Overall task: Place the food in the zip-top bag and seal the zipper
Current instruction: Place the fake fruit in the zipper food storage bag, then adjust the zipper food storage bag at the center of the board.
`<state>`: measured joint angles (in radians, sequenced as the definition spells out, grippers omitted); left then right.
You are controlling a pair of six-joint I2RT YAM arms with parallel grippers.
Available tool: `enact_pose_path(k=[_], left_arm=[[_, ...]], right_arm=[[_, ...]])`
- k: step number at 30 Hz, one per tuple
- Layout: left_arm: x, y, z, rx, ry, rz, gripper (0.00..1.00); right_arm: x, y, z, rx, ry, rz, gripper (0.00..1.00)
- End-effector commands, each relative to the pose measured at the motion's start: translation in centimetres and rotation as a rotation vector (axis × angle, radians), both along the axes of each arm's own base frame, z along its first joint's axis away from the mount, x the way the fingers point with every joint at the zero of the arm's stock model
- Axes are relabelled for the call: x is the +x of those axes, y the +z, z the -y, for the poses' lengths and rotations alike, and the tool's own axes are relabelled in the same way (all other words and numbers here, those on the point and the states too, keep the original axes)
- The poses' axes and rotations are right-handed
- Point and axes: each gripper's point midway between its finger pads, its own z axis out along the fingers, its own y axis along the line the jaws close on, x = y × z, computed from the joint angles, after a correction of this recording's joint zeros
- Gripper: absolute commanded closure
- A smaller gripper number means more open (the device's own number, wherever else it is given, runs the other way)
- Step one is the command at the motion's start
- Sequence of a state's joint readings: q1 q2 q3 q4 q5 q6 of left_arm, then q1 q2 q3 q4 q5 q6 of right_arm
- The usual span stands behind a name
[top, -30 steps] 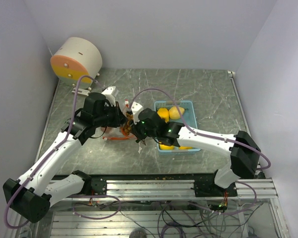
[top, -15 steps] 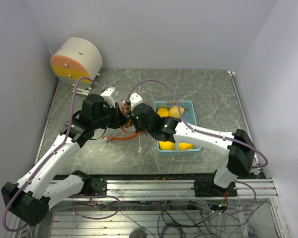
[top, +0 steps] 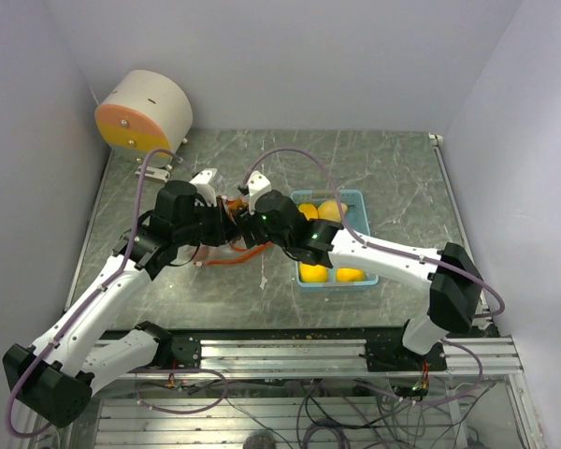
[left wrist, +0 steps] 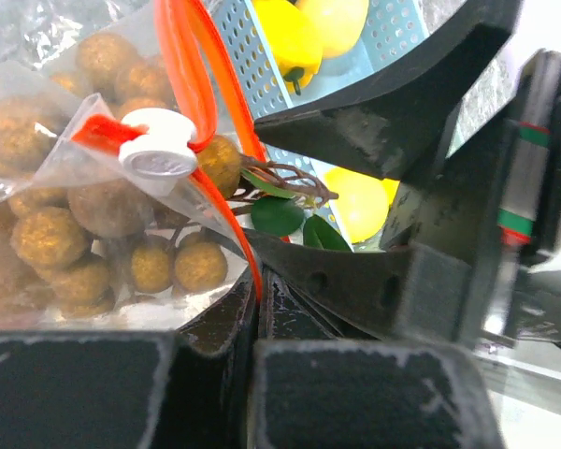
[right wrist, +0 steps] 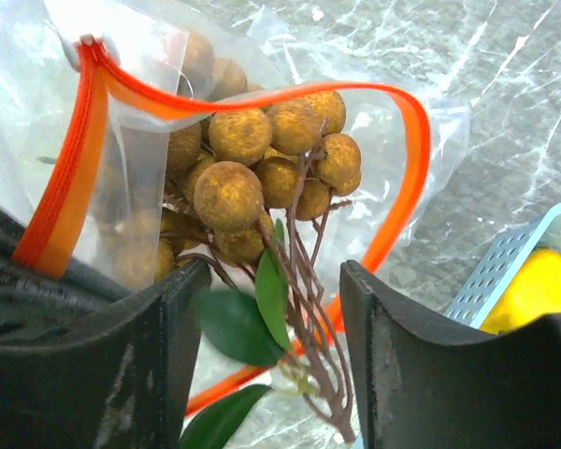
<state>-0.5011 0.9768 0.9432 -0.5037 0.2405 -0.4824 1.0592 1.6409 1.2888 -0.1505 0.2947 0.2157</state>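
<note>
Left fingers point(left wrist: 260, 304) clamp the zip-top bag point(right wrist: 262, 51) at its zipper point(right wrist: 407, 178), right fingers point(right wrist: 164, 327) stand apart around the stem point(right wrist: 304, 281) of the cluster point(right wrist: 262, 150) in its mouth — a nudge deeper seems wise — while yellow fruits point(top: 309, 213) sit in the tray point(top: 355, 194) at three o'clock.

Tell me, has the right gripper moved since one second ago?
Yes. The right gripper has moved slightly away from the arm bases, along the left side of the light blue perforated plastic tray.
</note>
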Motion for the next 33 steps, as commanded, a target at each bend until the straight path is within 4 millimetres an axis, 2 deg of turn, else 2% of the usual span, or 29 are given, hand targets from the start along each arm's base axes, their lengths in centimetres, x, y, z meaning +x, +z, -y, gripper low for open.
enact_pose_path(k=[1, 7, 10, 13, 15, 18, 22, 25, 28, 33], left_arm=[[0.3, 0.9, 0.7, -0.034, -0.015, 0.039, 0.93], [0.7, 0.4, -0.1, -0.009, 0.026, 0.047, 0.93], [0.7, 0.7, -0.1, -0.012, 0.028, 0.050, 0.93], [0.6, 1.1, -0.1, -0.015, 0.027, 0.055, 0.93], [0.5, 1.6, -0.1, -0.025, 0.026, 0.061, 0.93], [0.4, 2.5, -0.2, -0.035, 0.033, 0.079, 0.93], [0.2, 4.1, -0.2, -0.058, 0.031, 0.100, 0.93], [-0.1, 5.3, -0.1, -0.085, 0.027, 0.119, 0.93], [-0.2, 5.8, -0.1, -0.100, 0.030, 0.130, 0.93], [-0.1, 5.5, -0.2, -0.098, 0.035, 0.124, 0.93]], right_arm=[[-2.3, 3.6, -0.8, 0.115, 0.113, 0.035, 0.35], [-4.0, 6.3, 2.1, 0.161, 0.117, 0.053, 0.27], [-4.2, 6.6, 4.1, 0.163, 0.068, 0.057, 0.25], [-3.6, 4.9, 6.6, 0.122, -0.024, 0.022, 0.27], [-3.7, 2.6, 7.5, 0.101, -0.033, -0.028, 0.29], [-3.9, -0.5, 8.8, 0.089, -0.043, -0.092, 0.32], [-3.6, -2.5, 9.6, 0.115, -0.055, -0.140, 0.36], [-3.2, -3.0, 9.8, 0.168, -0.052, -0.171, 0.39], [-2.7, -2.8, 9.7, 0.245, -0.034, -0.188, 0.41], [-3.0, -1.4, 9.6, 0.346, -0.019, -0.177, 0.45]])
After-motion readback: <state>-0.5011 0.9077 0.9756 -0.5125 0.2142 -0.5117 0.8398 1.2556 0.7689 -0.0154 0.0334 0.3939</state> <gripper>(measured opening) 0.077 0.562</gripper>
